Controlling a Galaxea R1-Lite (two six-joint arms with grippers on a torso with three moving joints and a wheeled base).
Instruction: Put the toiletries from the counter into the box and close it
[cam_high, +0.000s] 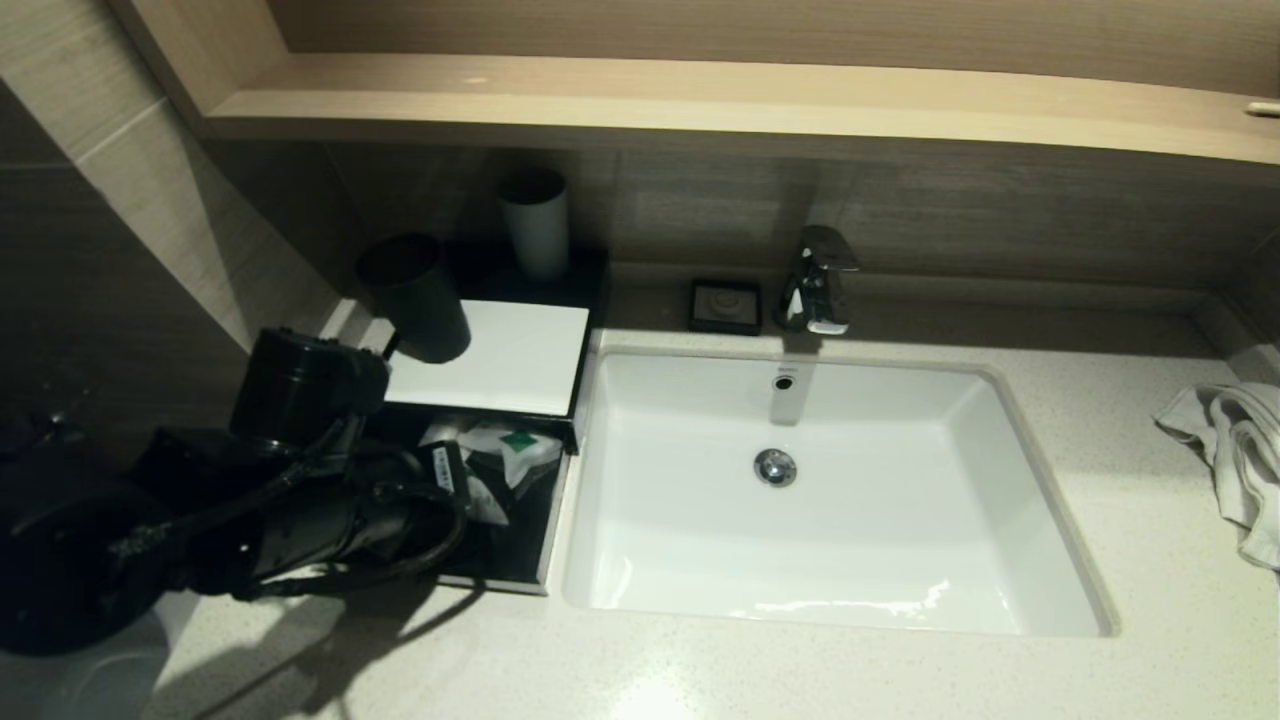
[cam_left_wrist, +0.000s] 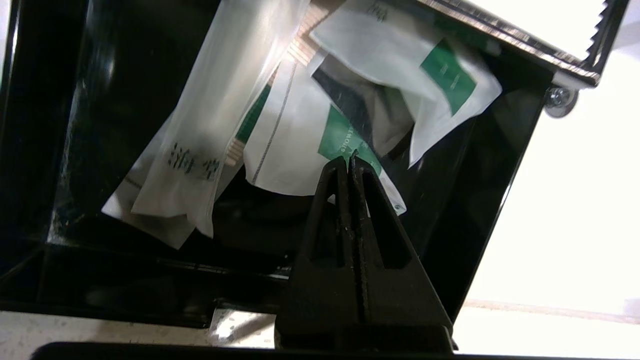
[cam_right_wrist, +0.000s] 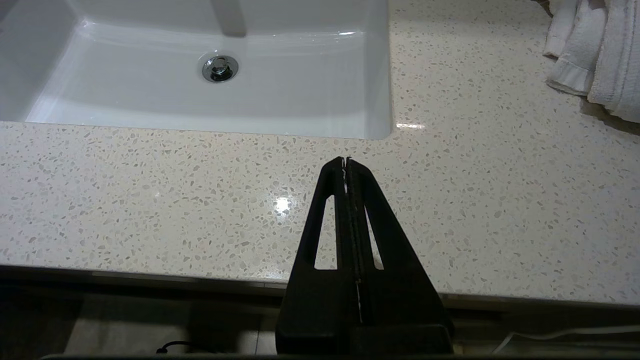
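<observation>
1. We see the surface (cam_high: 1000, 680), speckled off-white stone, spanning the whole scene, with the white sink (cam_high: 690, 560) set into its middle.
2. The box (cam_high: 520, 350) sits on the surface just left of the sink; its white top bears a dark cup (cam_high: 415, 295), with a pale cup (cam_high: 535, 225) behind. Its drawer (cam_high: 520, 575) is pulled out toward us.
3. A white towel (cam_high: 1230, 450) lies bunched at the far right.
4. The sachets (cam_left_wrist: 280, 125) lie piled inside the open drawer, overlapping, their green labels showing.
5. Our left hand (cam_left_wrist: 350, 157) hovers over the drawer above the sachets, fingers pressed together and holding nothing.
6. Our right hand (cam_right_wrist: 346, 161) hangs over the near edge of the surface, in front of the sink, fingers likewise pressed together and holding nothing.
</observation>
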